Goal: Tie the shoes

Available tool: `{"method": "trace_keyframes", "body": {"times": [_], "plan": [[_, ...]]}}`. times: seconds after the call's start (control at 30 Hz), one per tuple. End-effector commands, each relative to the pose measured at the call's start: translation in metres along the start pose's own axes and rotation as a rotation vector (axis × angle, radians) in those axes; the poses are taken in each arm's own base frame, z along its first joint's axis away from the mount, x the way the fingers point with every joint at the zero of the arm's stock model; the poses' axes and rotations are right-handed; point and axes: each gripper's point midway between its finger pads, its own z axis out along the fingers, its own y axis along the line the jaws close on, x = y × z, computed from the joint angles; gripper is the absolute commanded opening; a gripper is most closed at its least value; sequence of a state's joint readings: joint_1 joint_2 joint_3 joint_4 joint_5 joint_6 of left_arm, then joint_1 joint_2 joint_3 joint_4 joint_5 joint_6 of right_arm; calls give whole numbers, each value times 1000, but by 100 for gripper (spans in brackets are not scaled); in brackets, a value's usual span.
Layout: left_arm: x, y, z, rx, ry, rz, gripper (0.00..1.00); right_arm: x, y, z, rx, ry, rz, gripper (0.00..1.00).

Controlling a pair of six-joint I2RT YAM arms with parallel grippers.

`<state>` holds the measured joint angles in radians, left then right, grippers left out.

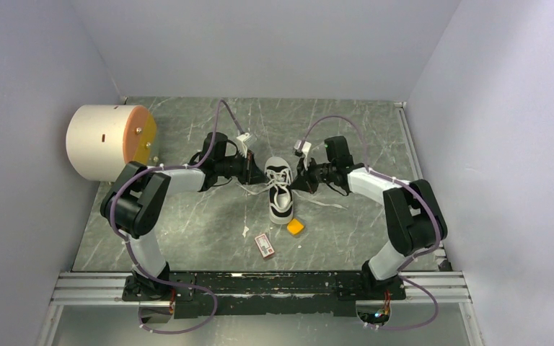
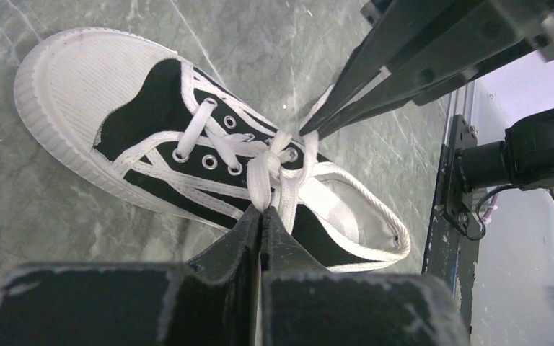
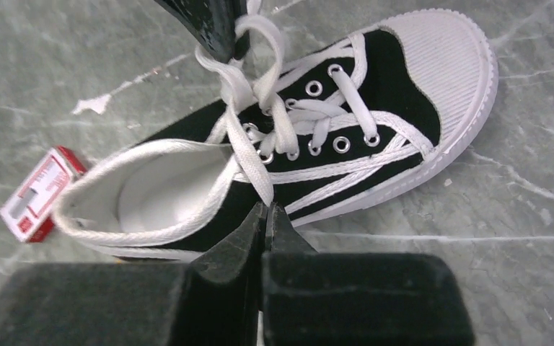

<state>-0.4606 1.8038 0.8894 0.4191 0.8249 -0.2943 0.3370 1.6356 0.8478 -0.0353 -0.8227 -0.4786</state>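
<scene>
White lace [image 2: 260, 180] is being pinched in my left pincer [image 2: 261, 215], its jaws pressing together on one strand, while my right pincer [image 3: 265, 210] is clamping another. The sneaker [image 1: 281, 204] is lying between them, toe pointing away from my bases.

Grey-green marbled table [image 1: 187, 231], veined in white. At the middle, a black-and-white sneaker [image 1: 280, 193], sole down, toe to the far side, loose ends of its white laces [image 1: 330, 204] trailing onto the surface on either side. Just near-right of the heel, a small orange block [image 1: 295, 227]. Nearer and to the left, a red-and-white card [image 1: 265, 245] lying flat. Close by, a white scrap [image 1: 245, 231].
</scene>
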Motion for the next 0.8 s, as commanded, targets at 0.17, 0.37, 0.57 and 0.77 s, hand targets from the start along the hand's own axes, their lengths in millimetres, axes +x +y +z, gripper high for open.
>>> {"method": "trace_keyframes", "body": {"times": [0.17,0.37,0.57,0.77], "plan": [[-4,-19,-12,28,-6,52,5,-41,53,-29,60,-144,404,0],[17,-28,-17,0,49,58,5,-28,52,-22,118,-62,649,0],[38,-39,-16,-34,91,63,5,-27,47,-17,140,-82,689,0],[42,-32,-20,-130,143,99,6,-28,42,-12,136,-60,662,0]]}}
